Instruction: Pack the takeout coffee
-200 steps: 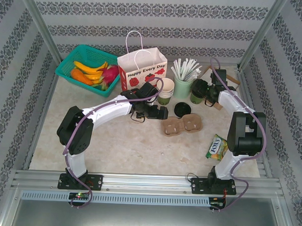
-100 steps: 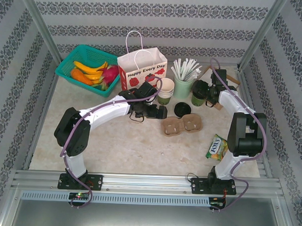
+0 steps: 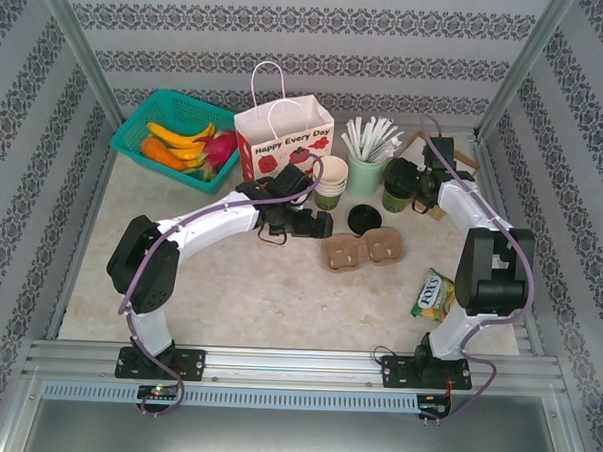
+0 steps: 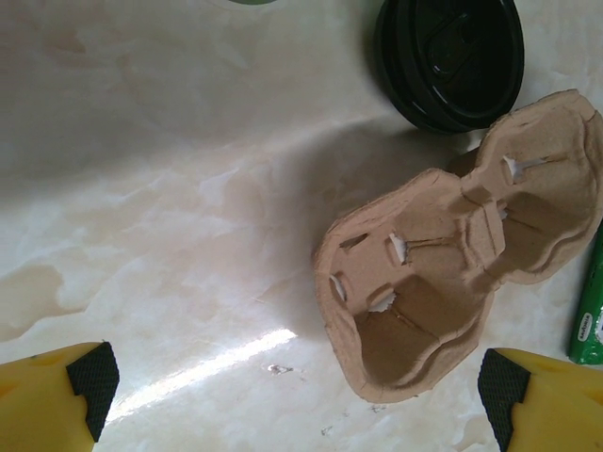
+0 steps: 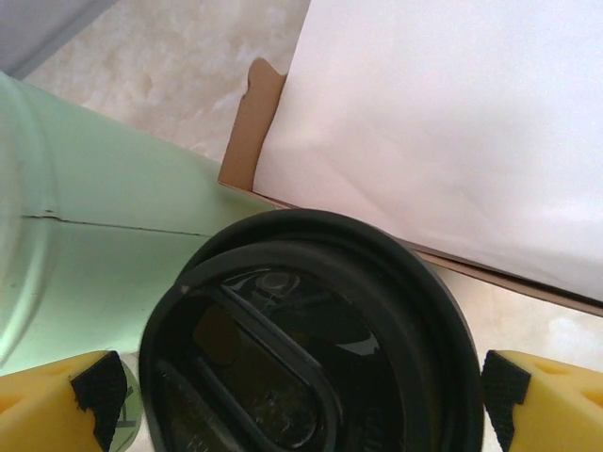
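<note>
The takeout coffee (image 3: 394, 193) is a dark green cup under a black lid (image 5: 311, 348), standing at the back right beside the mint cup. My right gripper (image 3: 412, 181) is open, its pads (image 5: 99, 391) standing on either side of the lid, close to its rim. The brown two-cup carrier tray (image 3: 363, 251) lies empty mid-table, also seen in the left wrist view (image 4: 462, 264). My left gripper (image 3: 322, 225) hangs open just left of the tray, with bare table between its fingertips (image 4: 89, 381).
A loose black lid (image 3: 364, 220) lies behind the tray. A mint cup of white straws (image 3: 365, 174), stacked cups (image 3: 330, 182), a paper bag (image 3: 283, 135) and a teal fruit basket (image 3: 175, 135) line the back. A snack packet (image 3: 434, 295) lies near right.
My right gripper's jaws have spread a little wider around the lidded cup. The left arm's elbow has shifted slightly left; its gripper stays by the tray.
</note>
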Action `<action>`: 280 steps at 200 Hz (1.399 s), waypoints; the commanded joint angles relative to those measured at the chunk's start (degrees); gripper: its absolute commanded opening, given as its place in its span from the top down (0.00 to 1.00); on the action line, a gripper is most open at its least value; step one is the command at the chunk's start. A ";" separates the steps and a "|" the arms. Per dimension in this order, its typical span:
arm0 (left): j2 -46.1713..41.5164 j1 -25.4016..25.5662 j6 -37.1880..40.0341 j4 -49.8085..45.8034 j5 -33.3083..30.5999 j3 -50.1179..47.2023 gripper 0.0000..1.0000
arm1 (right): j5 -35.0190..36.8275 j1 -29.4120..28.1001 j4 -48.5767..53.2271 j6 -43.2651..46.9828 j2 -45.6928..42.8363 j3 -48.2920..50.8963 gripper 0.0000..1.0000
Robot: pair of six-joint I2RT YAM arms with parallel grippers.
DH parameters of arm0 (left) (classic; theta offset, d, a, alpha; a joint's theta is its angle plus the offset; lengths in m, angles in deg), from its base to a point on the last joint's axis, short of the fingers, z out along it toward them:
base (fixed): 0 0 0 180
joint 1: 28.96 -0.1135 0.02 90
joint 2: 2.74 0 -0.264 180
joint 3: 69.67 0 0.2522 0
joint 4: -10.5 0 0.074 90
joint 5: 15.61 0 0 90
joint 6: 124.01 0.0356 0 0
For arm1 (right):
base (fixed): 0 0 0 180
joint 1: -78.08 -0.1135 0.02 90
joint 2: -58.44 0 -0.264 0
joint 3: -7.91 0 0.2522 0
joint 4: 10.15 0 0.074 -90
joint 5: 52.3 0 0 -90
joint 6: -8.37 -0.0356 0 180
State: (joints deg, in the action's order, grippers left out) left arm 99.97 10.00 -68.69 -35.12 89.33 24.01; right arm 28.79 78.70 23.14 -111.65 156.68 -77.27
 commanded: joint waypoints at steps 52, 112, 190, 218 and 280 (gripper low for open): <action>-18.42 0.08 3.41 8.74 -12.40 -9.14 0.00 | 8.53 0.39 3.22 1.03 -13.14 3.10 0.02; -27.13 -7.87 -2.09 -0.56 -17.85 -2.95 0.00 | 17.06 0.26 4.79 -3.59 -26.32 12.83 0.02; -12.69 -22.84 -7.17 -18.91 -10.19 20.54 0.06 | 10.71 0.17 -0.96 -3.00 -37.14 20.22 0.02; -1.66 -22.83 -3.14 -27.01 -10.86 34.29 0.19 | 7.60 0.17 -1.62 -4.62 -37.63 19.67 0.02; 9.53 -22.78 0.72 -32.59 -15.19 46.24 0.43 | 5.24 0.08 -2.76 -5.12 -40.99 20.84 0.02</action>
State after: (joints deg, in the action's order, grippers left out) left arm 108.83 -12.58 -71.10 -63.25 76.26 66.98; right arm 35.92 78.68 22.27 -116.44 117.62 -57.60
